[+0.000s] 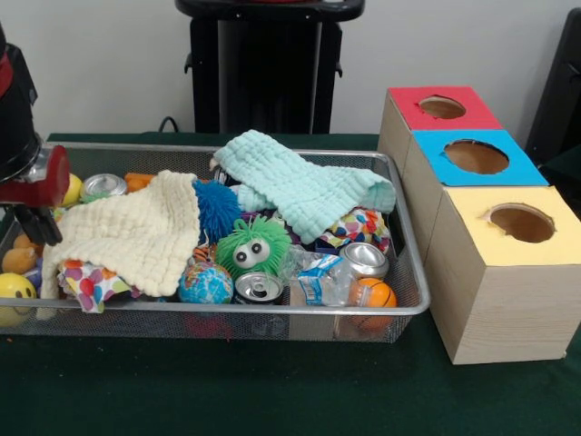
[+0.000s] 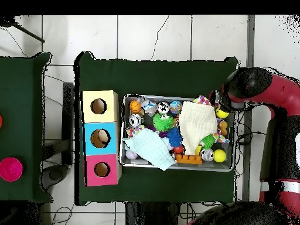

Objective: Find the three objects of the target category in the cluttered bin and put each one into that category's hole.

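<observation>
The wire mesh bin (image 1: 272, 310) is full of clutter. A cream-yellow waffle cloth (image 1: 127, 232) lies spread over its left half. A polka-dot cloth (image 1: 86, 284) pokes out under that cloth at the front left. Another polka-dot cloth (image 1: 359, 224) lies at the right, partly under a mint-green waffle cloth (image 1: 300, 186). My gripper (image 1: 34, 224) hangs at the bin's left end, just beside the cream cloth's edge. The yellow-topped box's hole (image 1: 522, 222) is to the right of the bin. In the overhead view I see the bin (image 2: 122, 132), the cream cloth (image 2: 197, 122), my gripper (image 2: 221, 104) and the hole (image 2: 98, 106).
The bin also holds a green furry toy (image 1: 252, 247), a blue spiky ball (image 1: 216, 207), a globe ball (image 1: 205, 283), cans (image 1: 259, 287), an orange ball (image 1: 375, 292) and a yellow smiley ball (image 1: 15, 291). Blue-topped (image 1: 477, 157) and red-topped (image 1: 442, 108) boxes stand behind the yellow one.
</observation>
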You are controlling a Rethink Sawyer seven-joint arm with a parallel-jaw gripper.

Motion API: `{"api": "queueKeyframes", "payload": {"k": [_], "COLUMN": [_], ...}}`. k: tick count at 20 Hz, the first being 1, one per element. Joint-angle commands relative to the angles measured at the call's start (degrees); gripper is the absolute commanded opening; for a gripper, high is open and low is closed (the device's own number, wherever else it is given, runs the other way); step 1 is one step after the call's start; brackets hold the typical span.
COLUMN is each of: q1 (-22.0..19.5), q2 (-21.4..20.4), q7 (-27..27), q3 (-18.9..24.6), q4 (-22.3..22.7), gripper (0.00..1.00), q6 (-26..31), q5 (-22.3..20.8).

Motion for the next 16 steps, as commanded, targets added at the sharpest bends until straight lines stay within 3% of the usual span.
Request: {"api": "queueKeyframes", "payload": {"k": [1, 16], "q1": [2.0, 3.8], "q2": [3.5, 9.0], "q7": [0.4, -0.4], "q3": [-1.0, -0.5], "q4": [-0.1, -7.6], "gripper": [0.00, 0.00], "q6": [-0.8, -0.1], "q5": [0.2, 0.5]}}
